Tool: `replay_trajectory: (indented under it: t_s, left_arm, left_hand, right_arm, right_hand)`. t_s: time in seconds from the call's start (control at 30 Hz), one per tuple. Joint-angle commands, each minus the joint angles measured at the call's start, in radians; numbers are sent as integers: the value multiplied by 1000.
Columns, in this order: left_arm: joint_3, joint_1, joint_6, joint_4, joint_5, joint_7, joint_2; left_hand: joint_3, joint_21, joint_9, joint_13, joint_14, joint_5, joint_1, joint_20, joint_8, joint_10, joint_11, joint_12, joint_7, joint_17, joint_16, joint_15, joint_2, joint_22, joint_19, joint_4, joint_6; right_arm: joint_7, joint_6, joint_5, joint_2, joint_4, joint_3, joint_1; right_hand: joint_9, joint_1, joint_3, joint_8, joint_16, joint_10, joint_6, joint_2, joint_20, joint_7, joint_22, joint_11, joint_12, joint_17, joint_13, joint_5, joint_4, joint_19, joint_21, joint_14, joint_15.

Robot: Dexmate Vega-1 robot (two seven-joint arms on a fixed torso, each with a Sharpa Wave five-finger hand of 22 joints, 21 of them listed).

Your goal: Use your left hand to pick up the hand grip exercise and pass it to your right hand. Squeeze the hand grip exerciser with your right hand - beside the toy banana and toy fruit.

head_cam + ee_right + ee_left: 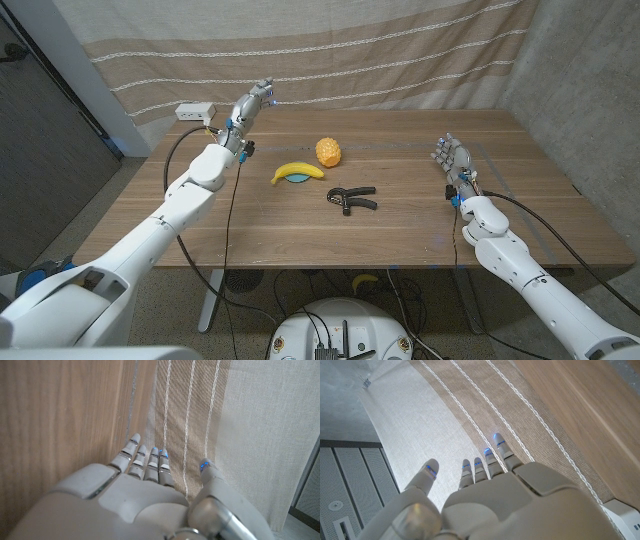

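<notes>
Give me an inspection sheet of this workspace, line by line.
Surface: wooden table.
Job's things: black hand grip exerciser lying near the middle, untouched; toy banana and toy fruit behind it.
Clutter: white power strip at the far left corner.
Hands: left hand raised, fingers apart, holding nothing; right hand open, holding nothing.
Cables: black cable along the left arm.
Surroundings: striped curtain behind.

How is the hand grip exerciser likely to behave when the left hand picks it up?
The exerciser lies flat with its two handles splayed, so it probably won't roll. Its black handles look thin and low on the table, so getting fingers under them may be awkward. Being spring-loaded, it may partly close or twist if gripped across both handles.
</notes>
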Motion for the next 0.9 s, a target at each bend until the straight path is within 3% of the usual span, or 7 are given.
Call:
replay_trajectory:
  t_s: [0.03, 0.9]
  left_arm:
    - [18, -9, 7, -57, 119, 29, 30]
    - [30, 2, 25, -187, 258, 11, 88]
  left_hand:
    - [2, 2, 4, 3, 9, 0, -8, 0, 4, 12, -1, 8, -2, 1, 2, -4, 28, 2, 8, -7, 10]
    - [7, 1, 5, 4, 30, -2, -8, -1, 2, 33, -11, 7, -9, 2, -2, -15, 25, 3, 23, -20, 26]
  right_arm:
    - [3, 18, 0, 5, 3, 6, -9]
    - [9, 90, 3, 20, -4, 24, -54]
  right_hand:
    - [5, 16, 0, -4, 1, 9, 10, -3, 5, -2, 5, 0, -3, 0, 4, 5, -7, 9, -1, 9, 1]
    - [6, 19, 6, -10, -1, 20, 16, -3, 5, -2, 6, 5, -7, 1, 5, 8, -14, 11, -6, 9, 2]
